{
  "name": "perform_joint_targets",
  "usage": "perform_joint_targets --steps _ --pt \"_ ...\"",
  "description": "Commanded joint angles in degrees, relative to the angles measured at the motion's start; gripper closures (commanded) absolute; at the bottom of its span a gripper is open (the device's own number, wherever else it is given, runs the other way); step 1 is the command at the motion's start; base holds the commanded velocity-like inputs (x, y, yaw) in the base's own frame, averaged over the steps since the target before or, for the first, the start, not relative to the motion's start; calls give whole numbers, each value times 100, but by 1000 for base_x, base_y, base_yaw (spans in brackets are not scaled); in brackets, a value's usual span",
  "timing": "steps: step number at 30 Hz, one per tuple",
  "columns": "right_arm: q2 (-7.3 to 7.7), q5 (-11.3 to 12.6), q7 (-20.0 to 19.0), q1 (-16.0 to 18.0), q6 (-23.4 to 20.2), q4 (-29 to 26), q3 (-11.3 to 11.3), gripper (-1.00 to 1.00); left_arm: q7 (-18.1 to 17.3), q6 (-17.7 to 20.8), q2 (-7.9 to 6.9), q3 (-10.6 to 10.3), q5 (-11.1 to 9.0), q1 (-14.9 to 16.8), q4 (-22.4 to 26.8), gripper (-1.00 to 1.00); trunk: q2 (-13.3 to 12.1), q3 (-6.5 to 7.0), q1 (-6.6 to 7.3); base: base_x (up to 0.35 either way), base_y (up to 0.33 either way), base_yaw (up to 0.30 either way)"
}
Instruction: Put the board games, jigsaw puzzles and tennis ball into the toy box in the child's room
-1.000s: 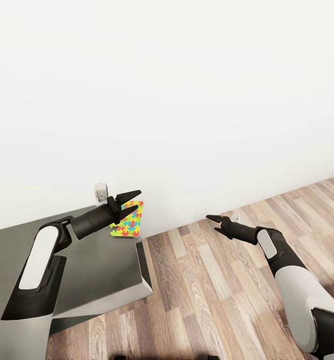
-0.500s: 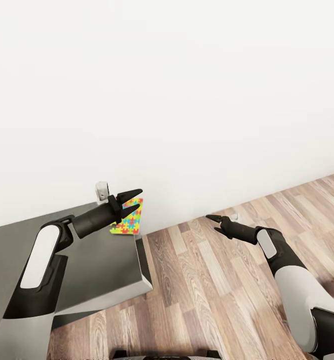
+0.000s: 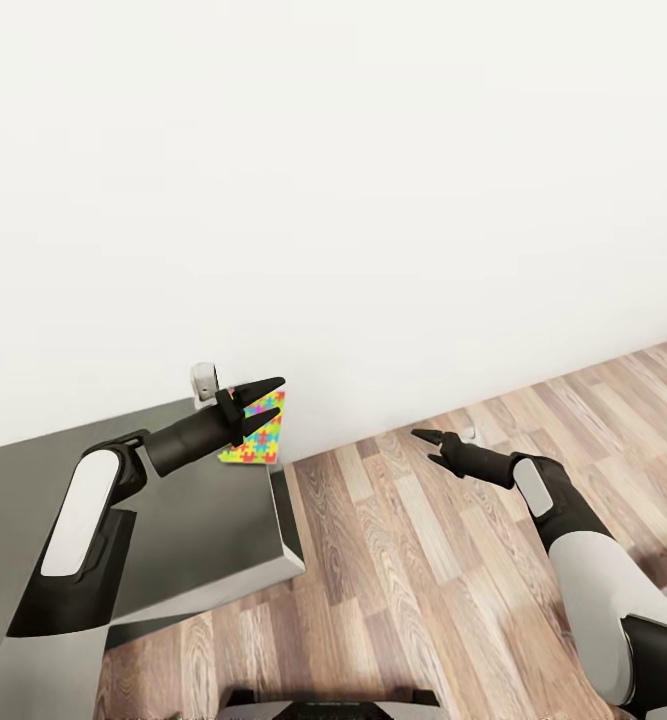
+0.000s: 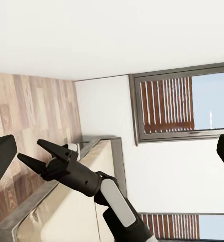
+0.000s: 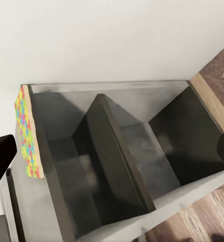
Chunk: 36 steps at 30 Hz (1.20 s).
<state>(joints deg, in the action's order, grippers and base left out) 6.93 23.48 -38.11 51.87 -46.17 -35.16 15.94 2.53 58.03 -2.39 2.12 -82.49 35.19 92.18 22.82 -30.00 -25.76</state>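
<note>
Head view: one jigsaw puzzle (image 3: 258,436) lies on the far corner of the table (image 3: 203,520), next to the white wall (image 3: 373,180). One small white device (image 3: 204,381) is mounted on the left gripper's wrist. Two arms are visible. The left gripper (image 3: 261,397) hovers above the puzzle with its two fingers spread and nothing between them. The right gripper (image 3: 425,447) is held over the wood-plank floor (image 3: 453,600), well apart from the table, its fingers parted and empty.

Left wrist view: the right gripper (image 4: 39,154) appears across the room, fingers apart, in front of the bed (image 4: 76,206) with its beige mattress and grey frame. Two windows with slatted blinds (image 4: 179,103) are set in the white wall, and the plank floor runs alongside.

Right wrist view: a grey piece of furniture (image 5: 127,156) with two dark compartments, one divider between them, stands against the white wall. One multicoloured puzzle sheet (image 5: 27,133) lies at its edge. A strip of wood floor shows at the corner.
</note>
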Motion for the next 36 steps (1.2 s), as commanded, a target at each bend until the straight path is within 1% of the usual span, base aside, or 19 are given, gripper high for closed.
perform_joint_targets --steps 1,7,16,23,30,36 --pt "-2 -3 -15 4 -32 0 19 -100 27 25 0 5 -31 4 2 -100 10 -17 -3 0 0 0" --pt "-1 -2 -35 1 -27 -30 19 -100 28 24 1 5 -36 5 2 -100 10 -58 -3 0 0 0" --pt "-2 -1 -121 -1 -25 -45 16 -100 28 24 1 1 -42 5 2 -100 10 -77 -3 0 0 45" --pt "9 -3 -325 -1 -18 -50 17 -100 29 24 14 -1 -46 5 2 -100 10 -69 -3 0 0 192" --pt "25 -2 -394 -1 -15 -48 21 -100 29 24 45 -3 -47 5 2 -100 10 -54 -3 0 0 245" --pt "46 -2 -419 4 -12 -50 22 -100 35 24 134 -48 -48 9 2 -100 10 -40 -3 0 0 263"
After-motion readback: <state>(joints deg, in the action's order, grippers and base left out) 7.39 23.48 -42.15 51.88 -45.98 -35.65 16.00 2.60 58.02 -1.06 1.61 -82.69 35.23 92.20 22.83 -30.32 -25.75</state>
